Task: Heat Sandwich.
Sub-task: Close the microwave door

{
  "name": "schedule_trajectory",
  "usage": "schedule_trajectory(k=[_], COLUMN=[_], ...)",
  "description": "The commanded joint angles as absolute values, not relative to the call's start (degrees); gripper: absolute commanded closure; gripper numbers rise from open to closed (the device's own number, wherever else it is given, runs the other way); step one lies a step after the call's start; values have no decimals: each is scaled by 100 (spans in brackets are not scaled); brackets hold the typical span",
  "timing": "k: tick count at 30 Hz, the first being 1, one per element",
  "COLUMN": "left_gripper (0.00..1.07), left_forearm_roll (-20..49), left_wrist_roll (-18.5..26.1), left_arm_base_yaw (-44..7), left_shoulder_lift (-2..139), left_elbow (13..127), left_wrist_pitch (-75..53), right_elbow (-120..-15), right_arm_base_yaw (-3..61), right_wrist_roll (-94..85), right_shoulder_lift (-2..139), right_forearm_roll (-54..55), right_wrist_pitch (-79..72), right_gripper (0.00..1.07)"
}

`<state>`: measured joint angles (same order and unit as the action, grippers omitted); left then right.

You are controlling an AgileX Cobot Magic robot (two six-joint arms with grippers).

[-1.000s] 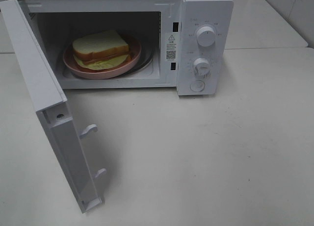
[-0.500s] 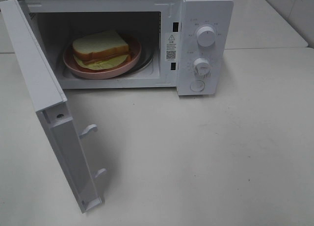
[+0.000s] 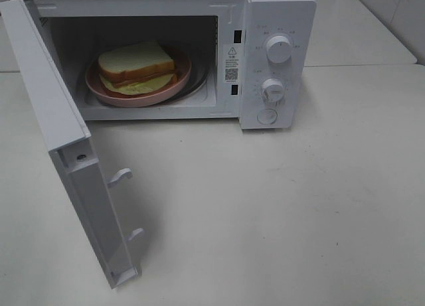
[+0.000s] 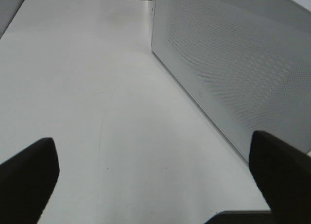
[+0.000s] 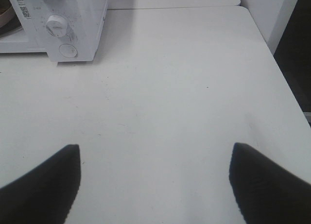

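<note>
From the high camera: the sandwich (image 3: 136, 68) is sitting on a round pink plate (image 3: 178, 79) inside the microwave (image 3: 279, 14), more toward the plate's left rim. Its long axis is running side to side across the cavity. The layered edge is facing the open front, with pale yellow-green filling poking out toward the plate's front rim. The bread is looking soft and white with a tan crust line, and the plate is looking smooth and glossy. The door (image 3: 60, 140) is hanging wide open on the left. Two round knobs (image 3: 279, 48) and a button (image 3: 267, 116) are lining the boxy white front panel. The microwave is sitting near the back edge of the matte white table (image 3: 299, 206).

Left wrist camera: the left gripper (image 4: 153, 153) is hovering over bare table, its dark fingers (image 4: 26, 180) spread wide apart with nothing between them, beside the door's dotted outer face.

Right wrist camera: the right gripper (image 5: 155, 151) is also gaping, holding nothing, well apart from the microwave's knob corner.
</note>
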<state>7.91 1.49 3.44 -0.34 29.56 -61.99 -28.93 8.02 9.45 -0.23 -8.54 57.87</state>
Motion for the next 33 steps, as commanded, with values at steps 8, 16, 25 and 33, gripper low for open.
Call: schedule_trajectory(k=[8,16,25,33], left_gripper=[9,28,69,107], left_forearm_roll=[802,716,561,556], left_wrist_roll=[155,155,155,155], left_arm_base_yaw=[298,298,298,298], left_shoulder_lift=[338,1100,1484,2223], left_elbow=[2985,3105,2979,2939], left_wrist_pitch=[-6108,-5752,-4240,-3128], right_elbow=[-2882,-2882,-2882,-2882], right_arm_base_yaw=[751,751,751,751], right_wrist_roll=[900,900,900,900], right_shoulder_lift=[-178,-178,-178,-178], right_forearm_roll=[-848,-848,-848,-848], right_wrist_pitch=[5712,5712,5712,5712], right_gripper=[31,31,31,31])
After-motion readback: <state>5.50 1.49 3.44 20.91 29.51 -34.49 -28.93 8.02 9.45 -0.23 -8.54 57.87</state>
